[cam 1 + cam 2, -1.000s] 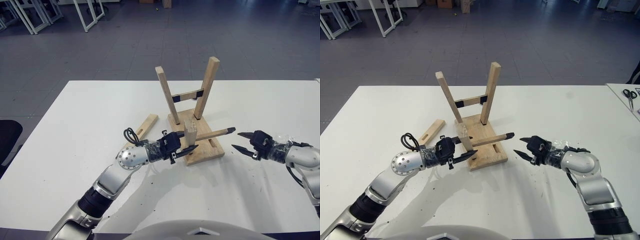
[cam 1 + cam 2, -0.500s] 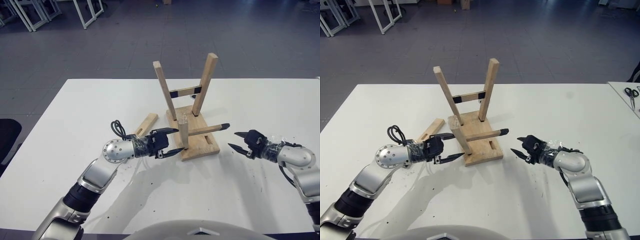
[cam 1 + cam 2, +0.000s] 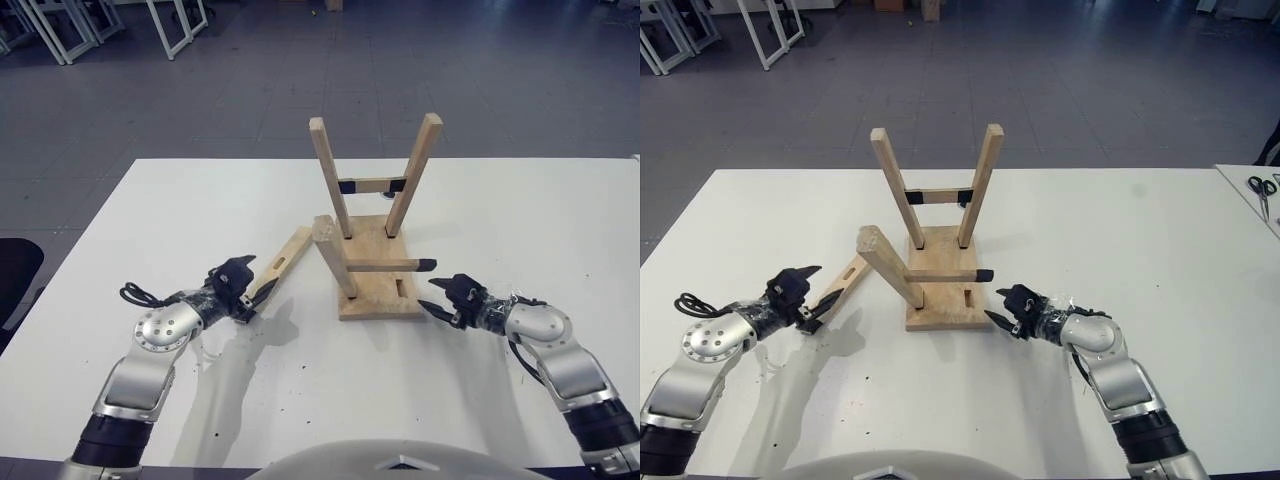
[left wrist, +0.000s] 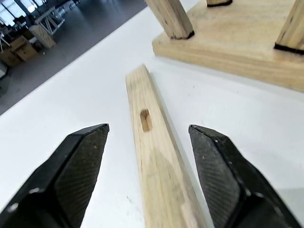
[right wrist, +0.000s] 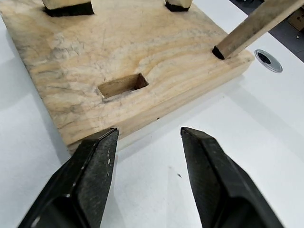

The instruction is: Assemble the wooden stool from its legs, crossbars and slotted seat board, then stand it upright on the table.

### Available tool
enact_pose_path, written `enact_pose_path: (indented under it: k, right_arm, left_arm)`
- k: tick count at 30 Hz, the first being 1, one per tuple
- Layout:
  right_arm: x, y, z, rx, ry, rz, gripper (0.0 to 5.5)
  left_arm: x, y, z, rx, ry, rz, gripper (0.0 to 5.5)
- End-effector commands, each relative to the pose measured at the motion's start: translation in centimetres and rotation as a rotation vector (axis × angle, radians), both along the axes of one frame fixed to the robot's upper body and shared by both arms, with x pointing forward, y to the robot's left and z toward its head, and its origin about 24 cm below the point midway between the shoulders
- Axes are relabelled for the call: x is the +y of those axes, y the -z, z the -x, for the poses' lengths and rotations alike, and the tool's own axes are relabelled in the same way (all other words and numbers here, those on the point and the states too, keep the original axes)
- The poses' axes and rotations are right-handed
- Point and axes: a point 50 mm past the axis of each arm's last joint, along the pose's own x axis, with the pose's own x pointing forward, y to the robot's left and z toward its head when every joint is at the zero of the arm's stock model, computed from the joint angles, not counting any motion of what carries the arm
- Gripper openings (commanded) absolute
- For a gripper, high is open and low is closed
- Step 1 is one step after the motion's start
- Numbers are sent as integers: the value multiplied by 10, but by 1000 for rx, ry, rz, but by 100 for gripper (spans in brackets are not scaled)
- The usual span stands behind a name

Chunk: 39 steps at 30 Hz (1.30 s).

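Stool upside down on the desk [image 3: 520, 220]: seat board [image 3: 385, 297] flat, far pair of legs [image 3: 330, 175] seated. Third leg [image 3: 333, 255] now stands alone in its slot, leaning, its crossbar [image 3: 385, 266] jutting free. My left tool [image 3: 248, 288] has let it go and drawn back to the loose fourth leg [image 3: 283, 262], spread astride it. Right tool [image 3: 432, 312], spread, has closed in by the empty slot [image 5: 122, 86]. Fourth leg next, I judge.

Scissors [image 3: 1260, 188] well right of the right gripper [image 3: 994, 304]. Black chair [image 3: 15, 278] well left of the left gripper [image 3: 828, 283]. White frames [image 3: 162, 33] on grey floor [image 3: 500, 80] far beyond both.
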Motion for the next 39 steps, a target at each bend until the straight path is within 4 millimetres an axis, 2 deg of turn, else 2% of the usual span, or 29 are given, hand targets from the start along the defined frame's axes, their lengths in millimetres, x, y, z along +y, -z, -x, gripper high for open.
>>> enact_pose_path:
  k: [1,6,10,13,15,17,19,21,23,26,30,33,39]
  right_arm:
    - [4,-20,1,-36,-10,-51,243]
    - [-5,-38,-5,-83,17,-36,243]
    - [-28,-47,-11,-88,124,-54,243]
    - [-43,-74,-27,-145,269,-201,243]
    - [-41,-92,-35,-156,324,-359,243]
    - [-34,-110,-39,-138,332,-520,272]
    - [-26,-128,-40,-106,320,-674,315]
    - [-17,-145,-41,-51,279,-828,358]
    - [-8,-156,-39,24,220,-924,401]
    - [3,-162,-37,156,135,-1001,406]
    - [23,-166,-25,316,-36,-1033,406]
    - [35,-170,-14,415,-151,-1054,406]
    - [50,-182,1,545,-297,-1114,406]
  left_arm:
    - [8,22,12,124,-96,-13,311]
    - [15,32,13,165,-178,-5,311]
    - [12,35,16,221,-175,54,247]
    - [10,37,20,283,-203,103,218]
    - [10,36,18,291,-229,127,218]
    - [10,31,11,270,-265,164,218]
    - [9,16,-2,174,-314,272,218]
    - [5,-17,-22,-15,-312,470,218]
    - [1,-51,-33,-175,-253,641,218]
    - [-8,-97,-36,-291,-100,870,218]
    - [-38,-152,-21,-249,269,1059,217]
    - [-56,-170,-5,-130,486,1048,217]
    - [-74,-169,8,49,632,972,217]
